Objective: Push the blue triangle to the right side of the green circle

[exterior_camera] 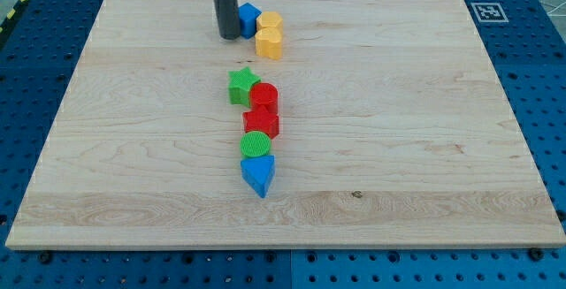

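The blue triangle point(258, 175) lies low in the middle of the board, touching the green circle point(256, 143) just above it. My tip point(228, 35) is near the view's top, far above both, right beside the left edge of a small blue block point(248, 18). The rod rises out of the view's top.
A red block point(262, 122), a red cylinder point(263, 96) and a green star point(242, 86) form a column above the green circle. Two yellow blocks point(269, 34) sit right of the small blue block. The wooden board point(442, 148) lies on a blue perforated table.
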Controlling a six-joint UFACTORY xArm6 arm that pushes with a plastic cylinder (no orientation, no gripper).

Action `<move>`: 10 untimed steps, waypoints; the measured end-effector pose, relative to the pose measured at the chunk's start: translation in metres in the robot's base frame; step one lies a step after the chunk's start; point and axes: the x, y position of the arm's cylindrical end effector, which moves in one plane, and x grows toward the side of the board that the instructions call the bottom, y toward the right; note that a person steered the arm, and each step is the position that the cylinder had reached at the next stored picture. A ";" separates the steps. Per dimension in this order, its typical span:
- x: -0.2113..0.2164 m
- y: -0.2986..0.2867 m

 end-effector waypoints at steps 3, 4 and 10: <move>0.027 -0.055; 0.071 -0.075; 0.312 0.016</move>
